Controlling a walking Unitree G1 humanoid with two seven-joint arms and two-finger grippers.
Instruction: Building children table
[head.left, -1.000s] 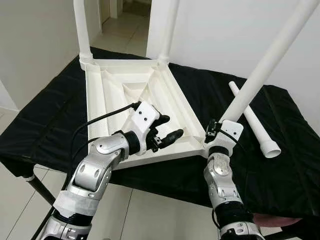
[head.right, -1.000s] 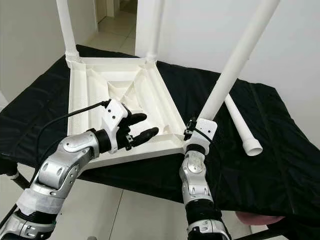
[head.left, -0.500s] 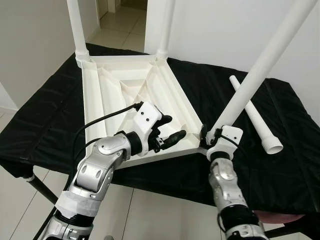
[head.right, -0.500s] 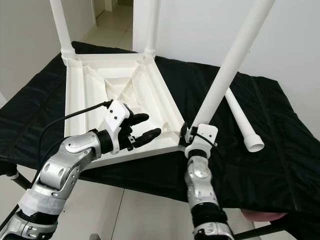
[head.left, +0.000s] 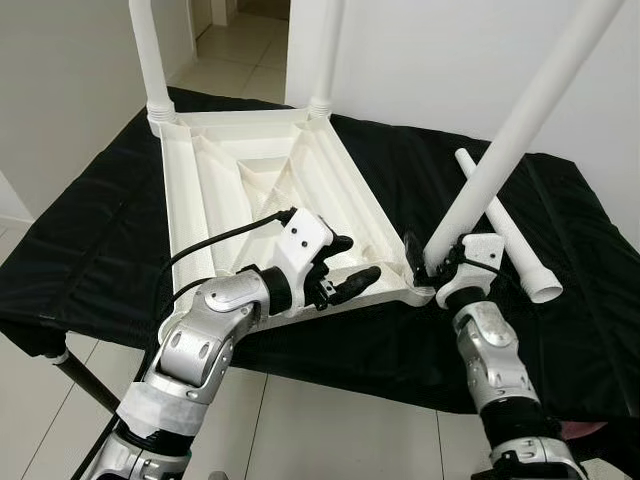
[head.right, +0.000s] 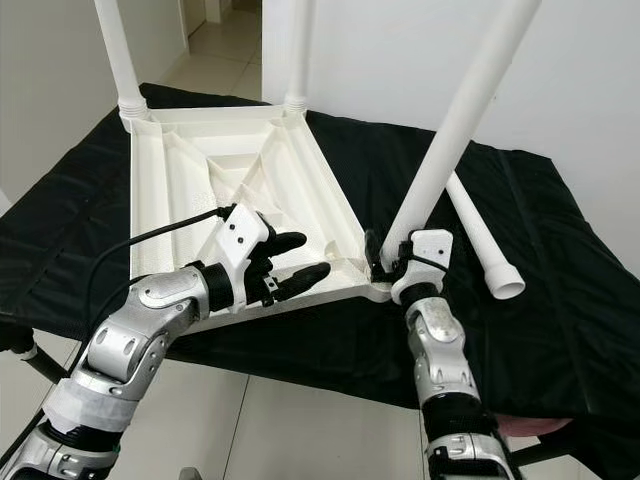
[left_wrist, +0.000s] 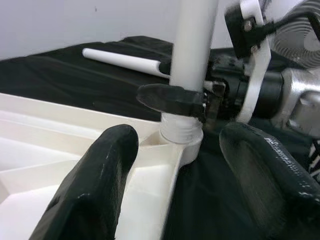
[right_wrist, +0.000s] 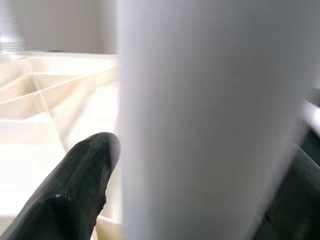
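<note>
The white table top lies upside down on the black cloth. Two white legs stand upright in its far corners. A third leg leans to the right, its lower end in the near right corner socket. My right gripper is shut on this leg just above the socket, one finger across its front. My left gripper is open over the near rim, just left of that corner, with nothing between its fingers.
A fourth loose leg lies on the black cloth to the right of the table top. The black-covered work table ends just before me, with tiled floor below. A white wall stands behind.
My right gripper has turned at the leaning leg, whose lower end is still at the near right corner. The left gripper has edged right towards that corner. The camera shifted slightly.
</note>
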